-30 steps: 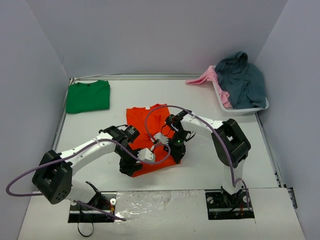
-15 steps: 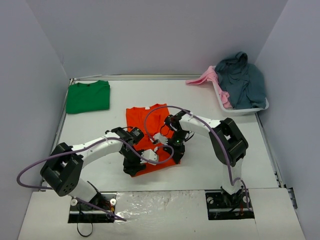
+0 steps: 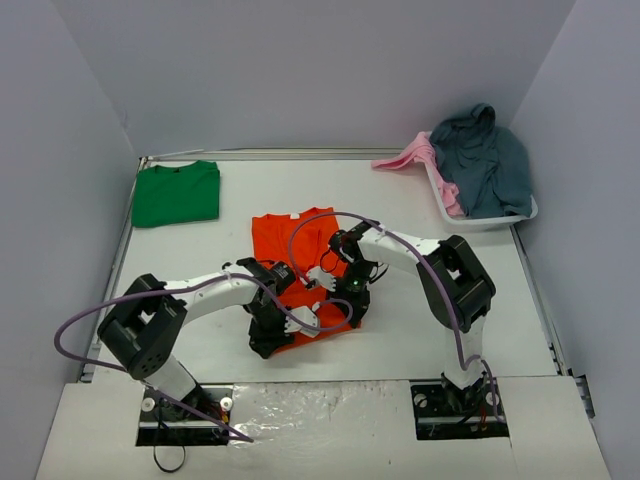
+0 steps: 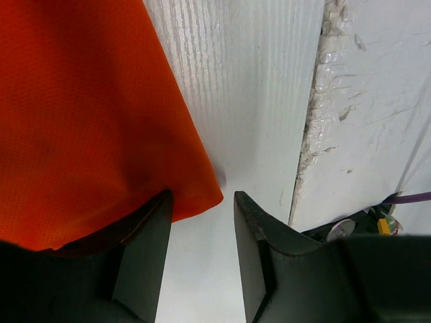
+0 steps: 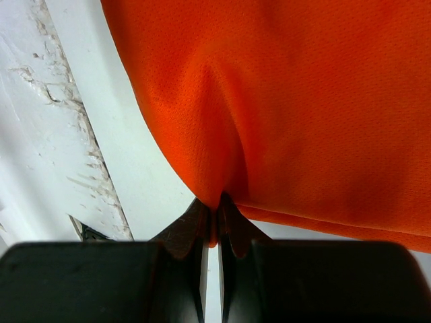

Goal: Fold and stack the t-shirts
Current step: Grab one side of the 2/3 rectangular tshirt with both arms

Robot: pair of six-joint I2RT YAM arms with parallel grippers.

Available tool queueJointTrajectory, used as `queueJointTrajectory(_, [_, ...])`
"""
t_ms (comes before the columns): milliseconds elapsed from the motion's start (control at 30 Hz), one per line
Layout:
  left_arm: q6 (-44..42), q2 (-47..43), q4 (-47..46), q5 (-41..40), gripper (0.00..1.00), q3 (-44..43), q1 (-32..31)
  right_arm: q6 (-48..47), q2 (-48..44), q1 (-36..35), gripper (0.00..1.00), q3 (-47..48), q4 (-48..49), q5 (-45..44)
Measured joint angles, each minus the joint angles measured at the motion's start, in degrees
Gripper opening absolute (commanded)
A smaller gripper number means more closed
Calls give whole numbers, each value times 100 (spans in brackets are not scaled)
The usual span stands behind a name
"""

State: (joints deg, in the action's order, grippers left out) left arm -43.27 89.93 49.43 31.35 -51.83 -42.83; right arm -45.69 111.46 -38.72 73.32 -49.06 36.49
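The bright orange short-sleeved cloth t-shirt (image 3: 300,245) lies spread on the middle of the white table (image 3: 180,260), and both pincers work at its near hem, probably so that the edge can be lifted and carried to the far side for a fold.

The right gripper (image 5: 214,202) is fully closed on a tuck of orange cloth. The fabric bunches into a crease where the fingers nip it, so this side of the hem looks secured.

The left gripper (image 4: 202,202) has its jaws partly apart, straddling the near corner of the same shirt. The cloth runs against one finger and the other finger stands clear over bare table, so it grips nothing yet. Judging by its pose, it is lining up to take that corner so both ends of the hem can rise together.

The solid green cloth t-shirt (image 3: 177,192) sits folded flat at the far left corner, well apart, likely as the base of the stack.

At the far right, a white plastic basket (image 3: 480,221) holds a rumpled grey-blue garment (image 3: 490,160) and a pink garment (image 3: 410,153) that spills over its rim.

Counted: two t-shirts on the table, two grippers, one basket and at least two garments in it.
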Motion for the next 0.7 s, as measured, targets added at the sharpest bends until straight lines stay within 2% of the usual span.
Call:
queueJointTrajectory(367, [306, 256, 37, -181, 40, -149, -155, -2, 61, 0, 0, 11, 0, -15])
queueJointTrajectory(600, [581, 345, -9, -474, 32, -225, -330, 0, 96, 0, 0, 24, -2, -28])
queueJointTrajectory(700, [723, 345, -59, -688, 33, -227, -472, 0, 96, 0, 0, 24, -2, -35])
